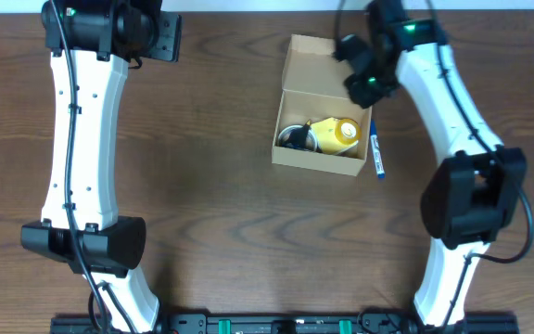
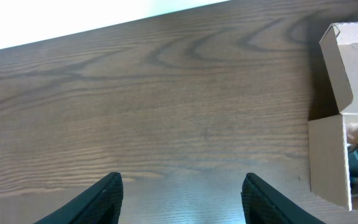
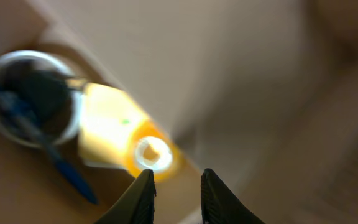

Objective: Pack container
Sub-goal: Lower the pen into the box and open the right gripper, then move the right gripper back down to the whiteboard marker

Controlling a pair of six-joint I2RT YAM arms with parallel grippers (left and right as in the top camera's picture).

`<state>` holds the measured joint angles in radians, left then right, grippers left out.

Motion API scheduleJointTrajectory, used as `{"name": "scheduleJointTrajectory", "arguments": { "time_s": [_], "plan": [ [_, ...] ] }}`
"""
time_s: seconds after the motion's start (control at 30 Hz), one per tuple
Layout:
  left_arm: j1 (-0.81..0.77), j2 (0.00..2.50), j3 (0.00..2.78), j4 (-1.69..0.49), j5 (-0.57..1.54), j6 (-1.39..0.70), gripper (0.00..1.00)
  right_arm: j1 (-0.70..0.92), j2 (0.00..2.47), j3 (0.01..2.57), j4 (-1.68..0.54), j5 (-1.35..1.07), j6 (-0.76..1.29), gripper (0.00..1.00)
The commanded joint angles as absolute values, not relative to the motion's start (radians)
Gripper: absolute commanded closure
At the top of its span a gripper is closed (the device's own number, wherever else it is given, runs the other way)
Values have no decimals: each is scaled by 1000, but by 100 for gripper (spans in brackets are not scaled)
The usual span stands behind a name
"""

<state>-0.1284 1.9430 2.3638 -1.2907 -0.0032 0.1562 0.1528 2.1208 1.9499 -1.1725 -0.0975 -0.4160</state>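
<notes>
The container point(image 1: 315, 160) is a small tan cardboard box at centre right with its flap lid point(image 1: 309, 65) standing open. Inside lie a yellow bottle point(image 1: 335, 135) and a round dark item with a clear rim point(image 1: 294, 137). My right gripper point(image 1: 366, 85) hovers over the box's far right corner. In the blurred right wrist view its jaws point(image 3: 178, 180) stand slightly apart with nothing between them, above the yellow bottle point(image 3: 114, 134) and the round item point(image 3: 33, 93). My left gripper point(image 2: 182, 183) is open over bare table at the far left, with the container point(image 2: 325, 155) off to its right.
A blue pen point(image 1: 376, 153) lies on the table just outside the box's right wall. The dark wooden table point(image 1: 211, 167) stretches between the two arms. The white arm bases stand at the near edge, left and right.
</notes>
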Motion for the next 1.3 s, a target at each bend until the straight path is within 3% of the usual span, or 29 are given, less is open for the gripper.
{"name": "scheduleJointTrajectory", "arguments": {
  "time_s": [0.0,0.6,1.0,1.27],
  "plan": [
    [-132,1914,2374,-1291,4,149,38,101,2134,1948,-1188,-150,-351,76],
    [-132,1914,2375,-1290,4,149,38,71,2110,2049,-1237,-161,-254,73],
    [-131,1914,2374,-1306,-1,149,38,72,1988,2079,-1404,-160,-194,78],
    [-131,1914,2375,-1304,-11,150,38,76,1988,1985,-1411,-123,-149,70]
  ]
}}
